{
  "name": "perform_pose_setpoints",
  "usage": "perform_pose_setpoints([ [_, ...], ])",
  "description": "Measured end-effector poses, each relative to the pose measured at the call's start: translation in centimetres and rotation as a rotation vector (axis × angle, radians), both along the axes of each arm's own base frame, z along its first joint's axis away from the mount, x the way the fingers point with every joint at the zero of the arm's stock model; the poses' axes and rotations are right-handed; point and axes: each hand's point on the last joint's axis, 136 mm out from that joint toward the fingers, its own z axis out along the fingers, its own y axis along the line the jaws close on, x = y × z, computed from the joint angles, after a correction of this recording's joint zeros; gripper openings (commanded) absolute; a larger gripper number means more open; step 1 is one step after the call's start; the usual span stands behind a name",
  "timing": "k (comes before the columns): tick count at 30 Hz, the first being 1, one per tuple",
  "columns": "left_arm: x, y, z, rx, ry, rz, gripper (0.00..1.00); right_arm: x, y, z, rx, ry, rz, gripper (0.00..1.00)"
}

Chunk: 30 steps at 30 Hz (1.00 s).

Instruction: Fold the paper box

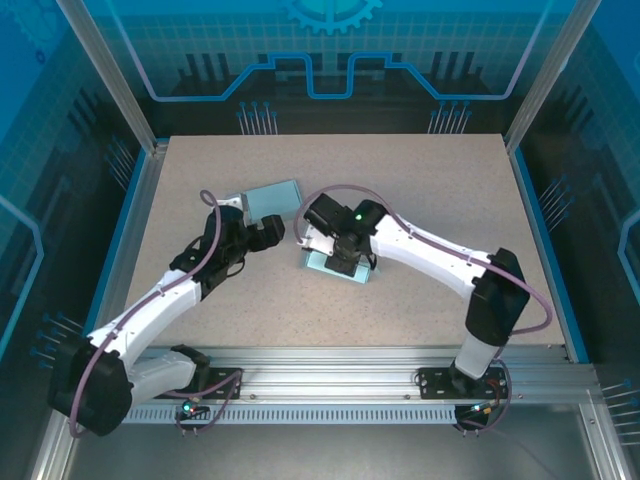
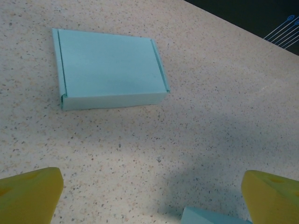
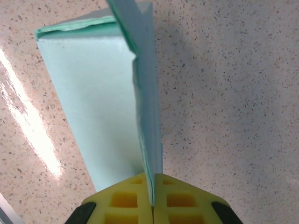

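A flat, partly folded light-blue paper box (image 1: 320, 266) lies mid-table under my right gripper (image 1: 345, 262). In the right wrist view the yellow pads (image 3: 126, 200) of the right gripper (image 3: 153, 201) are shut on a thin upright side flap (image 3: 145, 79) of this box (image 3: 88, 102), which stands on edge above the flat panel. My left gripper (image 1: 276, 234) hovers just left of it, open, its yellow fingers (image 2: 28, 196) far apart with bare table between them. A corner of the box (image 2: 210, 217) shows by the left gripper (image 2: 149, 200).
A second light-blue box (image 1: 270, 200), closed and folded, rests on the speckled table (image 1: 430, 190) just beyond the left gripper; the left wrist view has it (image 2: 110, 70) ahead and to the left. Metal frame rails border the table.
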Motion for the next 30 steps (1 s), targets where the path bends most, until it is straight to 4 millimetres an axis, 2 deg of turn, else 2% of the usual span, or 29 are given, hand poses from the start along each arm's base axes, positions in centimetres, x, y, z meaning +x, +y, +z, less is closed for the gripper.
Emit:
perform_pose_setpoints([
  [3,0.2,-0.1,-0.7,-0.021,-0.001,0.012,0.99,1.4,-0.1,-0.3,-0.029,0.027,0.007,0.08],
  [8,-0.4,0.2,-3.4,-0.052,0.039,0.044,0.99,2.8,-0.6,-2.1,-0.086,0.098,0.019,0.21],
  [10,-0.5,0.3,-3.8,-0.058,0.044,0.049,0.99,3.0,-0.8,-3.1,-0.103,0.130,0.025,0.25],
  [12,-0.4,0.2,-3.7,-0.062,0.039,0.050,0.99,3.4,-0.8,-3.2,-0.104,0.140,0.028,0.25],
  [17,-0.1,0.1,-3.2,-0.069,0.018,0.048,0.99,4.0,-0.4,-3.1,-0.090,0.138,0.028,0.33],
  [19,0.0,0.0,-3.0,-0.067,0.005,0.038,0.99,4.1,-0.3,-3.0,-0.089,0.137,0.028,0.38],
  [24,0.7,-1.0,-1.4,-0.046,-0.084,-0.046,0.96,4.3,0.2,-2.5,-0.068,0.128,0.028,0.60],
  [27,1.2,-1.7,-0.4,-0.044,-0.138,-0.117,0.90,4.2,0.4,-2.4,-0.051,0.134,0.037,0.65],
  [30,1.6,-2.5,0.1,-0.043,-0.179,-0.191,0.90,4.1,0.8,-1.5,-0.017,0.124,0.042,0.67],
])
